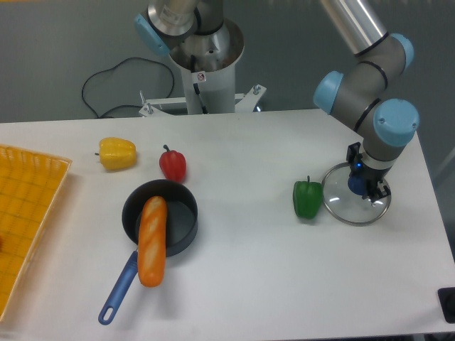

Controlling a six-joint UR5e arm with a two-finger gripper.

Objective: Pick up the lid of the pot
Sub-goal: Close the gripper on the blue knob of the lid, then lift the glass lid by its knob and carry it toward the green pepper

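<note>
Nearest, we log the pan (183, 222) holding a long loaf (151, 245). Farther, right: pot lid (347, 206) on the table (242, 284), beside the green pepper (308, 199); gripper (368, 172) at its blue knob (357, 186), whether closed we cannot tell.

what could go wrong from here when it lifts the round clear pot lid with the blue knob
The tool is down at the small blue knob, so an off-centre grip might slip or tilt the round clear pot lid. The green bell pepper sits right beside the lid's rim, so a sideways drift could knock it.
</note>
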